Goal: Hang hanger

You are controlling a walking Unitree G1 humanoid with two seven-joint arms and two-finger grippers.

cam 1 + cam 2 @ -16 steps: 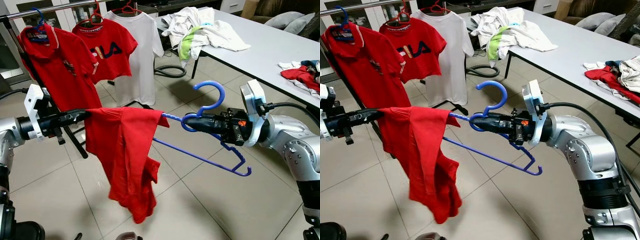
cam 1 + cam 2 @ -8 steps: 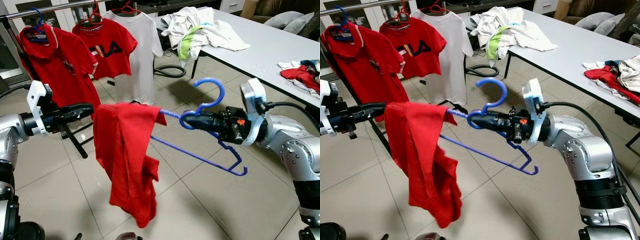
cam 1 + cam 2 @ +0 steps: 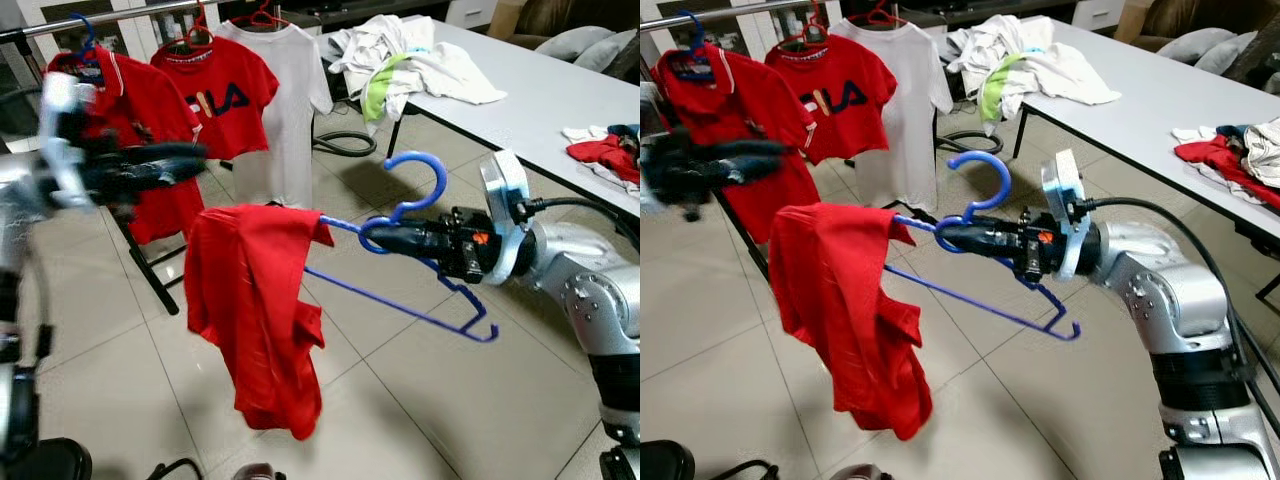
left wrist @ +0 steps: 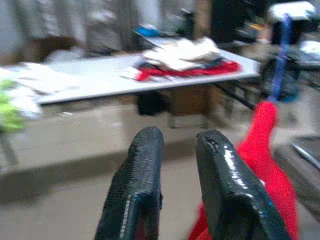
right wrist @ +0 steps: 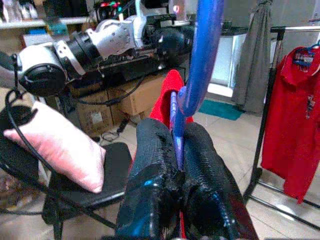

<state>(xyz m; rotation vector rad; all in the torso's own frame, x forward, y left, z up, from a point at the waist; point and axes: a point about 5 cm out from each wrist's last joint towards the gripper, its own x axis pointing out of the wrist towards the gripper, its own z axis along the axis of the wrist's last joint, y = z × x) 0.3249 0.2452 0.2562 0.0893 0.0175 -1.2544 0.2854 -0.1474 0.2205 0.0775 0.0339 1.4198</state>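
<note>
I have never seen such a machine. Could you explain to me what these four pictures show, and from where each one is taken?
This is a humanoid robot with two silver arms. Two pictures come from cameras in its head; the other two from each wrist. The right tool is shut on a blue hanger carrying a red shirt. The left tool, blurred, is raised beside a clothes rack with hung shirts. More clothes lie on the grey table.

head stereo: forward-down, shared rack (image 3: 100,18) | wrist cams: close along claw fingers
</note>
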